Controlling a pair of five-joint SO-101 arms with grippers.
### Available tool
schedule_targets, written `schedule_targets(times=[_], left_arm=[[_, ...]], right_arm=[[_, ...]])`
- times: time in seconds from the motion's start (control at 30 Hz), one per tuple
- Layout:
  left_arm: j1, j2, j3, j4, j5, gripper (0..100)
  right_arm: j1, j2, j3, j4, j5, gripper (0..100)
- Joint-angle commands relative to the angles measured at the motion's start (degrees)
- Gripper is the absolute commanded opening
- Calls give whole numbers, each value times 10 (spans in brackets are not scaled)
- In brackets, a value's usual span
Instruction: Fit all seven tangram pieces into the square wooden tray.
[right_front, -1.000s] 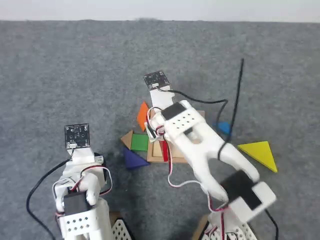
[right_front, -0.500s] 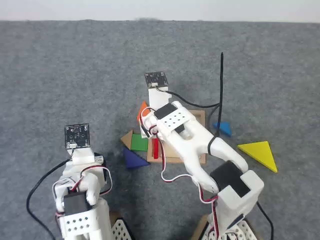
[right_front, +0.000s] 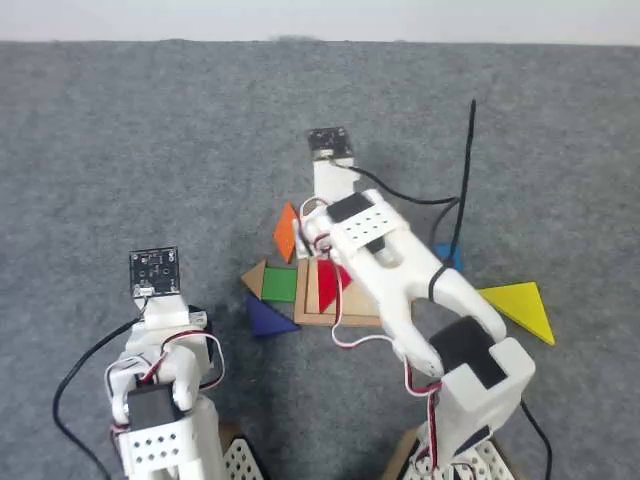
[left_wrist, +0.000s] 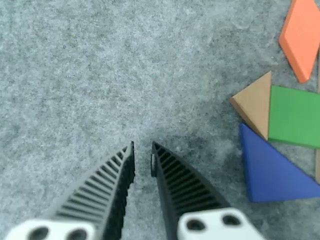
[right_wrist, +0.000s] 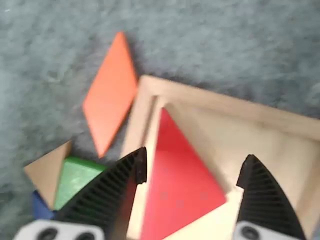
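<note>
Red triangle (right_wrist: 175, 192) sits in the wooden tray (right_wrist: 200, 98), by the corner nearest the orange parallelogram (right_wrist: 110, 95). My right claw (right_wrist: 195, 160) hangs over it, fingers wide apart, arm stretched across the tray. My left claw (left_wrist: 142, 146), fingers almost together, is low over the worktop (left_wrist: 75, 60), arm folded back, apart from the tan triangle (left_wrist: 255, 102).

Right arm (right_front: 400, 275) blankets most of the wooden tray (right_front: 345, 320); light blue piece (right_front: 448, 257) barely peeks out behind it, shape unclear.
</note>
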Motion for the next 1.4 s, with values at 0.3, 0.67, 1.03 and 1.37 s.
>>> schedule_targets(times=[0.3,0.67,1.03,1.37], left_arm=[[-2,-13,-7,3,-4,50],[-2,-13,-7,3,-4,50],[-2,-13,-7,3,-4,50],[-2,-13,-7,3,-4,50]], right_arm=[[37,-168,76,-20,98,201],[87,-210,221,-183,153,24],[72,-77,160,-185,180,19],[0,-70,162,-162,213,19]])
